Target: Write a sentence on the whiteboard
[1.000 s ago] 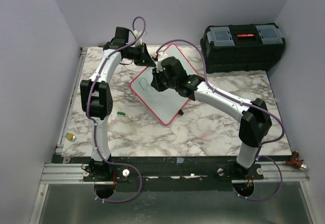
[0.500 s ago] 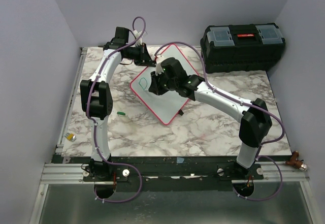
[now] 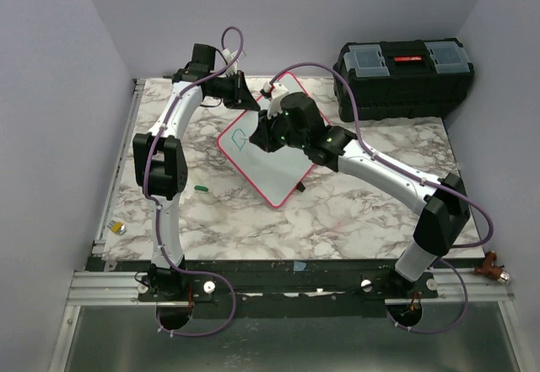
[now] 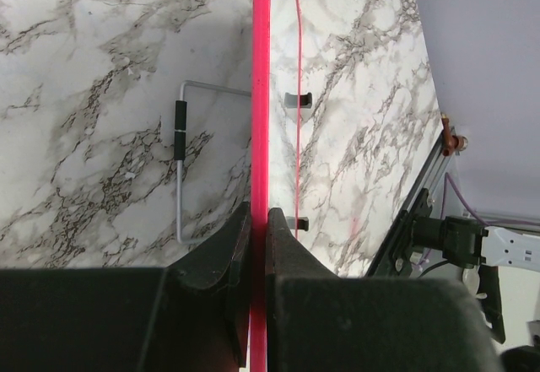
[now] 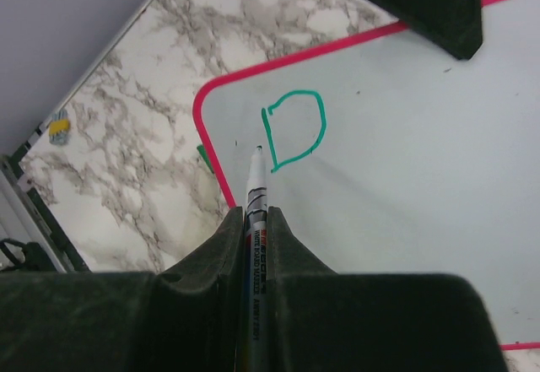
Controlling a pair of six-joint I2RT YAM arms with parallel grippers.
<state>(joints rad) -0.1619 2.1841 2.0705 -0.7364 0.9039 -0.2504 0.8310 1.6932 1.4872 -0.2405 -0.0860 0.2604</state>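
Toward the far edge of the tabletop (image 3: 337, 212), left of the middle, the whiteboard (image 3: 283, 169) sits turned on the diagonal. Its far rim is pinched between the left jaws, which are clamped on the red edge, as the left wrist view shows head-on. A second ago there was only an open green curve near the board's left corner. That curve has since closed into a full capital D (image 5: 295, 132), and the right arm has swung a little toward the toolbox (image 3: 403, 68) in the far right corner. The right jaws are clamped on the marker (image 5: 255, 195), whose tip points just left of the D's lower end. Whether the tip touches the board or hangs a hair above it is hard to judge from this angle. So the first letter looks done and the rest of the sentence is still to write. The D stands close to the rim at the board's left corner, leaving no room on that side, so the writing probably has to run away from it. There, bare white stretches well across to the opposite rim. The left arm's black fingers overhang the far rim and crowd the top of the writing area, so a first line kept just below them seems safest. A green cap (image 3: 201, 188) lies on the tabletop near the board's left side, well apart from both arms.
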